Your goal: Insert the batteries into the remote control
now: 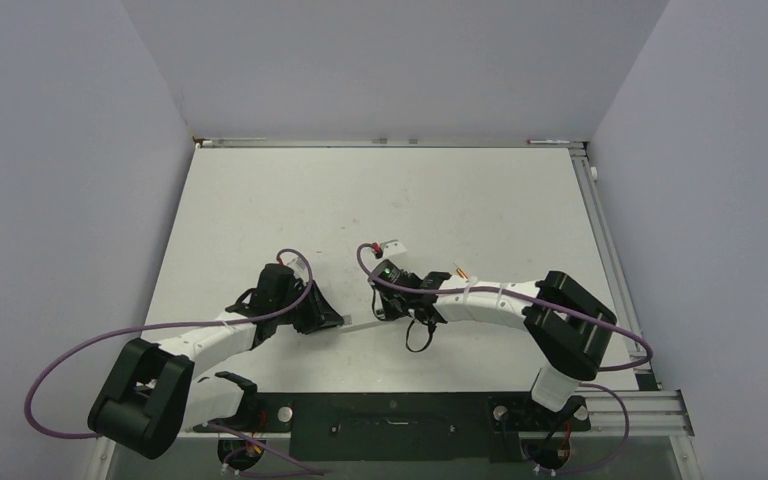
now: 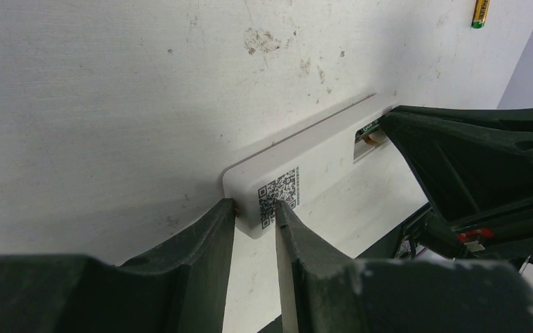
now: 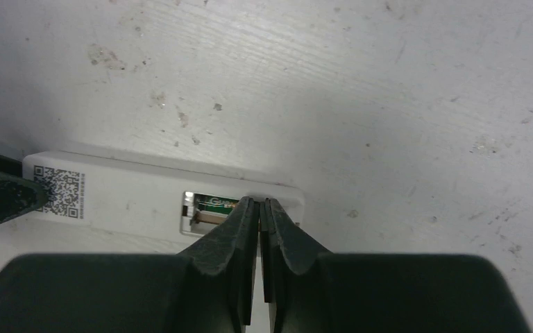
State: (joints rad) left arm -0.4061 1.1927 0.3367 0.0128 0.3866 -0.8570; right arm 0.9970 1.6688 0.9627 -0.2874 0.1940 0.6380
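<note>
Legible markings, as seen from my wrist views:

1. QR code, black on white, printed on the broad face of the remote control near one end. I can read no characters beside it.
2. Pale lettering on the green battery in the open battery bay. It is too small to make out.
3. The battery on the counter has a yellow-green label. Its print is illegible.

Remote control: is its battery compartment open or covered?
Open. The remote control shows an uncovered recess with a green-labelled battery inside.
</note>
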